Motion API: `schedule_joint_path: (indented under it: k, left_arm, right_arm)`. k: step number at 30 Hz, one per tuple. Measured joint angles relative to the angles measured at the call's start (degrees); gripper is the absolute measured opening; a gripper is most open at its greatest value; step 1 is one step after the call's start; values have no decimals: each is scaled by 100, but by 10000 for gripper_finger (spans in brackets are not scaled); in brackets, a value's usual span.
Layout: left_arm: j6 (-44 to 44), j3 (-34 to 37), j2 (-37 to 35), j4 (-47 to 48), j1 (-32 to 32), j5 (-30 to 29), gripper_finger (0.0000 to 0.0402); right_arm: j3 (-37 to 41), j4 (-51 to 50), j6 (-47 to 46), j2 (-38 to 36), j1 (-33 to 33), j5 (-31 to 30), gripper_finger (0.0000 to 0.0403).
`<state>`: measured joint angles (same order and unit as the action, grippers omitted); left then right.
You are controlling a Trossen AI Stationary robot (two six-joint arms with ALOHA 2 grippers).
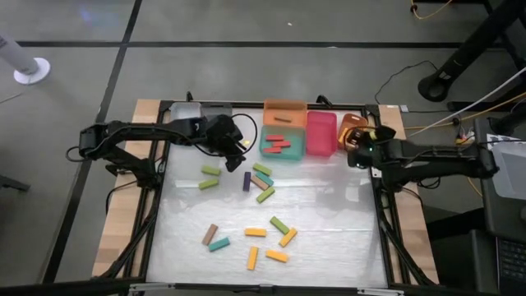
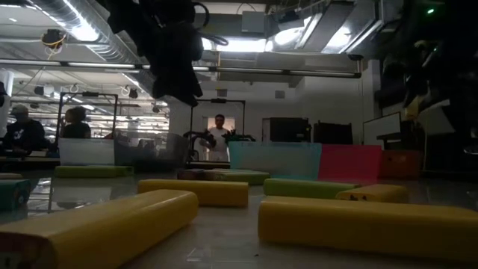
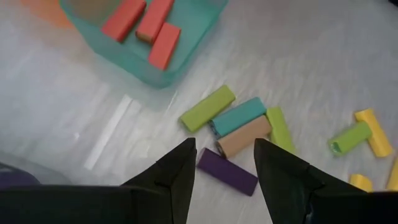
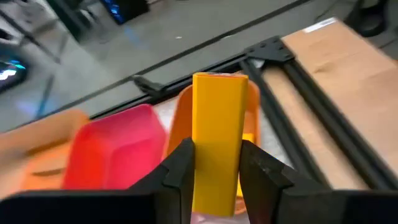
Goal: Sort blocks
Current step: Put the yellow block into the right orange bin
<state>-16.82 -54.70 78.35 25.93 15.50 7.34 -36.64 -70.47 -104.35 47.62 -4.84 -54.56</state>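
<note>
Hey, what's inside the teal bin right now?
Three red blocks lie flat on the floor of the teal bin, seen from the left wrist camera. The bin's far part runs out of that picture, so anything there is unseen.

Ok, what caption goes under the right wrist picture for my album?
The right claw holds a yellow block upright above the orange bin, beside the pink bin.

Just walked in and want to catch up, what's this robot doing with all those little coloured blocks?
It is sorting blocks into bins. The right gripper holds a yellow block above the orange bin at the table's back right. The left gripper is open, hovering over a purple block near the teal bin, which already has three red blocks. Many blocks still lie loose on the table.
</note>
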Motion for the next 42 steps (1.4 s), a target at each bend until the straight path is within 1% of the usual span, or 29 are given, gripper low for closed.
schedule_joint_path:
  k: [5, 9, 12, 19, 24, 28, 30, 35, 38, 42]
  left_arm:
    - [-473, 0, 0, -3, -139, -3, 150]
    - [-505, 0, 0, -4, -270, -3, 150]
    - [-556, 0, 0, -4, -374, -3, 150]
    - [-719, 0, 0, 20, -660, -4, 150]
    - [-1407, 0, 0, 38, -844, -34, 150]
    - [-2213, 0, 0, 117, -1042, -465, 150]
    - [-2462, 0, 0, 166, -1138, -633, 150]
    - [-2627, 2, 0, 224, -1348, -843, 150]
    - [-2627, 2, 0, 219, -1434, -916, 150]
    - [-2625, 2, 0, 217, -1481, -976, 150]
  right_arm:
    - [0, 685, 969, 118, -648, 310, 103]
    - [-2, 1528, 1913, 344, -1087, 476, 111]
    - [-2, 1688, 2518, 603, -1479, 641, 112]
    - [-2, 1762, 2562, 1212, -2224, 1329, 118]
    - [-2, 1872, 2572, 1501, -2460, 1764, 126]
    - [-2, 1980, 2574, 1626, -2494, 1819, 128]
    - [-2, 2006, 2574, 1650, -2491, 1820, 129]
    - [-2, 1999, 2572, 1645, -2491, 1829, 129]
    - [-2, 2068, 2664, 1645, -2491, 2039, 130]
    - [-4, 2096, 2681, 1645, -2485, 2069, 130]
